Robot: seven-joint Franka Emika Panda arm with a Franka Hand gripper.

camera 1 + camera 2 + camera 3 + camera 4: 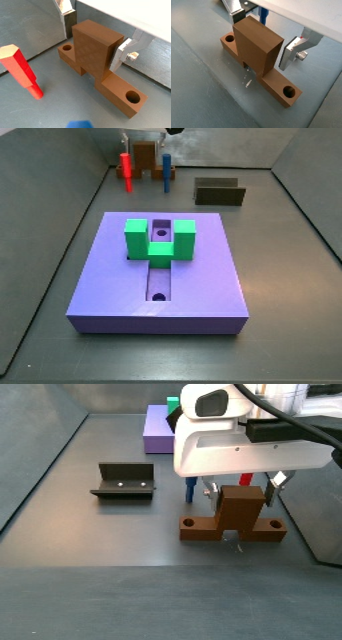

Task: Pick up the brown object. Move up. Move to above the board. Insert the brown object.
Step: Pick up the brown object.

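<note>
The brown object (93, 47) (256, 45) (235, 516) is a flat bar with a round hole at each end and a tall upright block in its middle. It rests on the grey floor, far from the board (201, 278) (156, 432). My gripper (93, 45) (261, 42) (241, 496) is lowered over the upright block and stands open. One silver finger (122, 52) sits close beside the block, and the opposite finger (66, 20) stands off it with a gap. The lavender board carries a green U-shaped block (160, 238) over its central groove.
A red peg (20, 67) (127, 168) and a blue peg (262, 15) (167, 168) stand upright close to the brown object. The dark fixture (218, 192) (124, 481) stands on the floor between the board and the gripper's side. Grey walls enclose the floor.
</note>
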